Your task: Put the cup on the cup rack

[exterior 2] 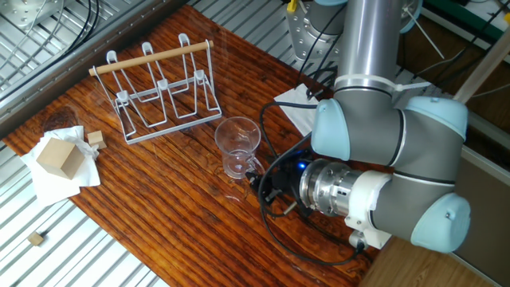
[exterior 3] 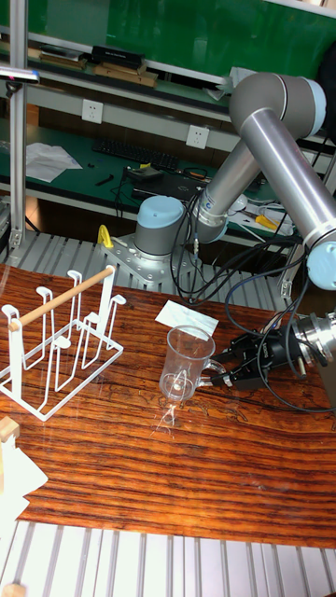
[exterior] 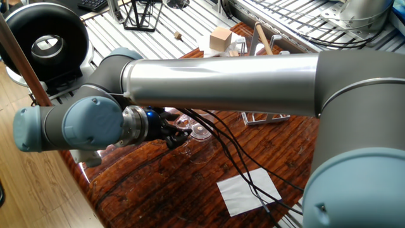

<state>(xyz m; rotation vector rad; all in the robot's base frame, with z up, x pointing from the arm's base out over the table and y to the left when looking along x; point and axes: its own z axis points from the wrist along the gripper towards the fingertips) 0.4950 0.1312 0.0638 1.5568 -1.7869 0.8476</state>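
Note:
The cup [exterior 2: 237, 147] is a clear glass standing upright on the wooden table, right of the cup rack and apart from it; it also shows at cup [exterior 3: 183, 365] and cup [exterior: 197, 130]. The cup rack [exterior 2: 159, 97] is white wire with a wooden rod handle and stands at the table's far left, also seen as cup rack [exterior 3: 60, 349]; in one view the arm mostly hides the cup rack [exterior: 266, 116]. My gripper [exterior 2: 260, 184] lies low and tilted down at the cup's right side, its black fingers apart beside the cup's base. The same gripper [exterior 3: 218, 371] points left at the cup.
A wooden block [exterior 2: 59, 157] sits on crumpled white paper left of the rack, with small blocks [exterior 2: 96, 138] nearby. A white paper sheet [exterior 3: 187, 318] lies behind the cup. A black wire stand [exterior: 140, 15] is off the table. Cables hang by the wrist.

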